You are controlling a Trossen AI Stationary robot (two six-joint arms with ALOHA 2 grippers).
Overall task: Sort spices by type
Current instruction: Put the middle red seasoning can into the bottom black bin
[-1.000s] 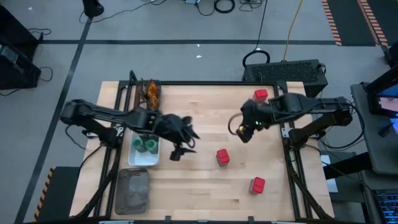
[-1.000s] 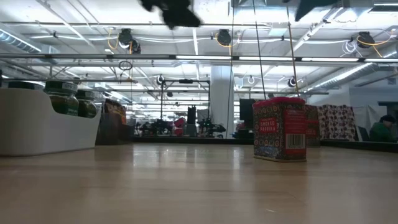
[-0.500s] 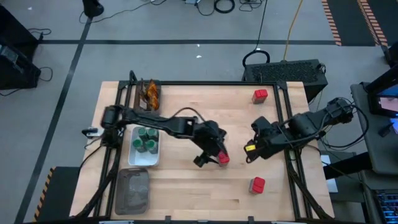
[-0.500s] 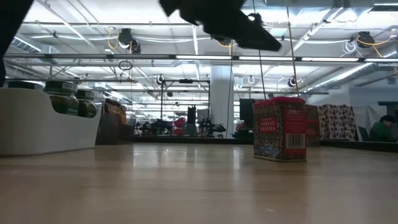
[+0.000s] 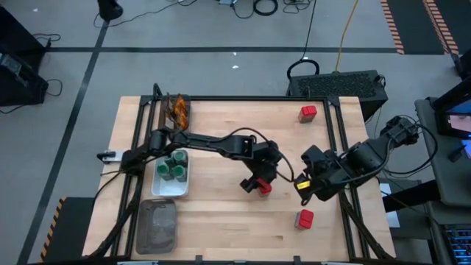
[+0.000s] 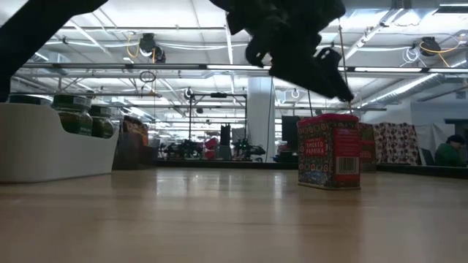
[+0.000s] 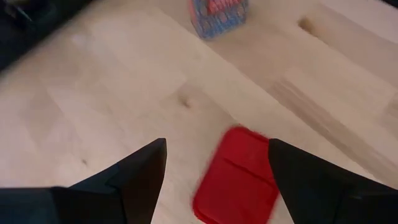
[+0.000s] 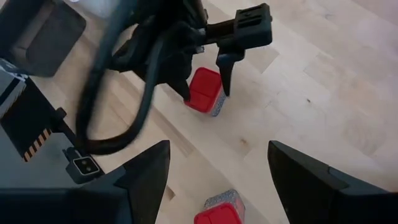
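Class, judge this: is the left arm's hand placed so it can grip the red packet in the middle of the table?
Probably yes. The left hand hangs open just above the red packet, fingers either side of it, with nothing between them.

The red box (image 6: 329,151) on the table had white words on its front that said "SMOKED PAPRIKA".

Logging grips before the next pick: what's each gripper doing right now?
Left gripper: open, fingers either side of a red paprika tin, not gripping.
Right gripper: open, empty.
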